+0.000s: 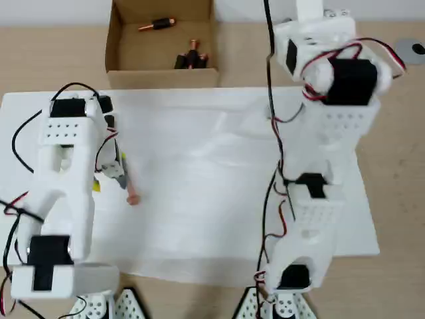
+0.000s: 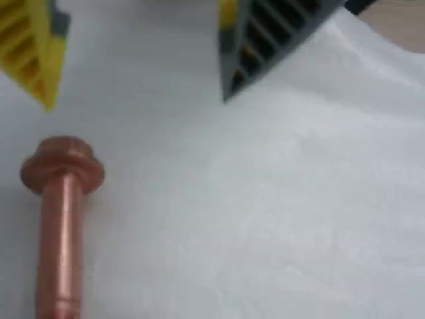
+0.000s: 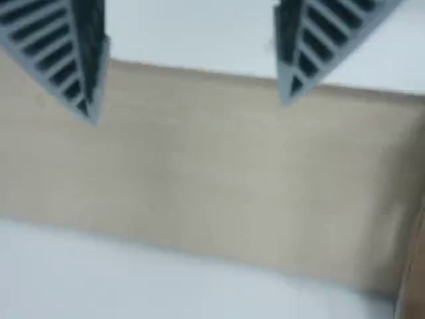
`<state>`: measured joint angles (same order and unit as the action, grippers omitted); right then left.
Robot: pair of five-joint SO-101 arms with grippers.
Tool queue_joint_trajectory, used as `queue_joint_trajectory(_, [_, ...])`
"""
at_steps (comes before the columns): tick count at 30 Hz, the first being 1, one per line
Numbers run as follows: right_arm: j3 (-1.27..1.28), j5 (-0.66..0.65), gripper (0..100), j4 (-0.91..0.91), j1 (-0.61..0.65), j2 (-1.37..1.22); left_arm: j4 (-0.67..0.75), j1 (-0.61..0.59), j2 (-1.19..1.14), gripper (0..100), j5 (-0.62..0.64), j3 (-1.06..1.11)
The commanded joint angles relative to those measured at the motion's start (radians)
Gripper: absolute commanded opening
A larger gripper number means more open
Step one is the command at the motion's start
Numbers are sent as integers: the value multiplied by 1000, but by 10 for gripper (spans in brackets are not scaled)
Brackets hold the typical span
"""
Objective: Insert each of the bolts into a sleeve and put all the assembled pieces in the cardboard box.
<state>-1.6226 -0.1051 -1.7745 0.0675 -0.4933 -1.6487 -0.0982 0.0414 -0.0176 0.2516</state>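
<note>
A copper bolt (image 1: 131,189) (image 2: 62,219) lies alone on the white sheet (image 1: 212,186), its flanged head toward my left gripper (image 1: 110,178) (image 2: 136,100). That gripper hovers just short of the head, open, with one yellow and one grey finger and nothing between them. The cardboard box (image 1: 113,50) stands at the far edge and holds one bolt-in-sleeve piece (image 1: 156,25) and a small cluster of dark sleeves with copper ends (image 1: 192,58). My right gripper (image 3: 189,109) is open and empty above a bare strip of wooden table (image 3: 199,186).
The right arm (image 1: 325,133) stretches along the sheet's right side up to the far right corner. Red and black cables (image 1: 275,153) hang beside it. The left arm (image 1: 63,179) covers the sheet's left edge.
</note>
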Motion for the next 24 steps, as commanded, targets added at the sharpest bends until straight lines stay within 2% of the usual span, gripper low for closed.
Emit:
queue_joint_trajectory(1, [33, -8, 210, -15, -18, 130, 57, 9, -53, 175, -8, -3])
queue_joint_trajectory(12, [513, -9, 210, -14, -15, 420, 164, 86, -85, 175, 44, 9])
queue_joint_trajectory(17, [561, -9, 210, -14, -15, 469, 232, 92, -87, 175, 66, 63])
queue_joint_trajectory(24, [559, -9, 211, -14, -15, 521, 448, 110, -85, 175, 69, 250])
